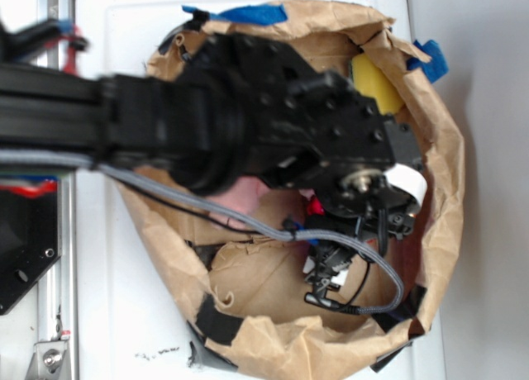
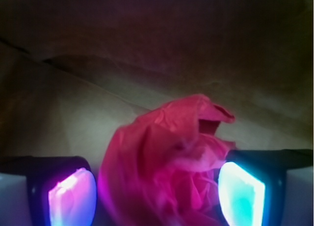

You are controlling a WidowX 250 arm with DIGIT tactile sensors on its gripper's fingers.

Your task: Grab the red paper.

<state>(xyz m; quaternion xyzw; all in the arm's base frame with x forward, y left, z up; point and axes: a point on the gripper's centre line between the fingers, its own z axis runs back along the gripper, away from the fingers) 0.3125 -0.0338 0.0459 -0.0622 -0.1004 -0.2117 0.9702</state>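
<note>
The red paper [image 2: 167, 162], a crumpled bright red wad, fills the space between my fingers in the wrist view. My gripper [image 2: 156, 196] is open around it. The right pad [image 2: 240, 194] touches the wad, and a thin dark gap shows beside the left pad [image 2: 71, 199]. In the exterior view only a small red patch of the red paper [image 1: 314, 206] shows under the black arm [image 1: 331, 140], which reaches down into the bag and hides the fingers.
A brown paper bag [image 1: 438, 231] with crumpled walls surrounds the gripper closely. Inside it lie a yellow object [image 1: 376, 83] and something pink [image 1: 248, 200]. Blue tape [image 1: 248, 15] holds the bag's rim.
</note>
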